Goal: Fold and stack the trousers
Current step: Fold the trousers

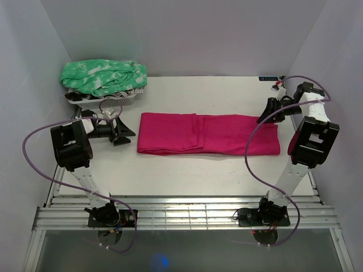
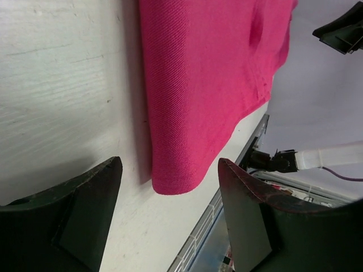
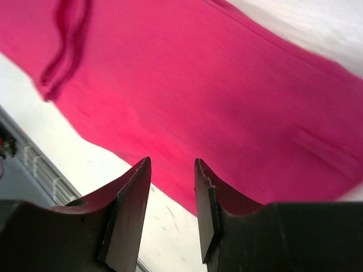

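The trousers (image 1: 207, 134) lie folded in a long flat band across the middle of the table (image 1: 170, 170), both grippers free of them.

Only the top view takes in the whole band, plus a green-and-white garment (image 1: 102, 76) heaped on a basket (image 1: 93, 103) at the far left corner. The left wrist view shows the band's rounded folded corner, just ahead of the left gripper (image 2: 170, 164), whose jaws are spread wide and hold nothing. The right wrist view shows a raised crease in the cloth; the right gripper (image 3: 173, 164) is over the right end, jaws narrowly parted, nothing between them.
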Robot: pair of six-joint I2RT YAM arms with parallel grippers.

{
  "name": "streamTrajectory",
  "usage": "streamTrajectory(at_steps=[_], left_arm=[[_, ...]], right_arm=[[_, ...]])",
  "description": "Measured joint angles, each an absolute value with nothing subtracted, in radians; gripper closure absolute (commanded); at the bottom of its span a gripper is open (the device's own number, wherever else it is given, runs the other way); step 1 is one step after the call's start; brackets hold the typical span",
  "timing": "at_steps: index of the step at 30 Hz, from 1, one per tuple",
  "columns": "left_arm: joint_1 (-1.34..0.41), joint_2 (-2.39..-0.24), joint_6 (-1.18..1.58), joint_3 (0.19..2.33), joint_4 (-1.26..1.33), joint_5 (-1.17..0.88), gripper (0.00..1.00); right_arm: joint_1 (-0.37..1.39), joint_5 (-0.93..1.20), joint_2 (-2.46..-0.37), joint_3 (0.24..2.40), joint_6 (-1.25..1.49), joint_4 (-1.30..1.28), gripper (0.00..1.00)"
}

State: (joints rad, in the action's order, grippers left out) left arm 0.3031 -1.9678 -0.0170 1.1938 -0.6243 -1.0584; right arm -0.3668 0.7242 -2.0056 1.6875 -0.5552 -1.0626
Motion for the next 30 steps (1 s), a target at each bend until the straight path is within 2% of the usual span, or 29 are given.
streamTrajectory(at_steps=[7,15,21,26,30], left_arm=[[0.28,-1.971,0.051,1.08,-0.477,-1.129,0.14],[0.23,-1.971,0.173,1.037,-0.333,-1.151,0.18],[0.213,-1.978,0.245,1.037,-0.244,-1.129,0.26],[0.21,-1.994,0.291,1.036,-0.18,-1.125,0.33],[0.188,-2.012,0.337,1.021,-0.107,-1.127,0.37]], right_arm=[[-0.083,0.949,-1.977,1.664,-0.442,-0.927,0.56],[0.23,1.031,-2.005,1.629,-0.231,-0.678,0.59],[0.322,1.031,-2.091,1.59,-0.143,-0.578,0.67],[0.327,0.965,-2.131,1.435,-0.107,-0.553,0.7],[0.326,0.969,-2.202,1.446,-0.086,-0.557,0.73]])
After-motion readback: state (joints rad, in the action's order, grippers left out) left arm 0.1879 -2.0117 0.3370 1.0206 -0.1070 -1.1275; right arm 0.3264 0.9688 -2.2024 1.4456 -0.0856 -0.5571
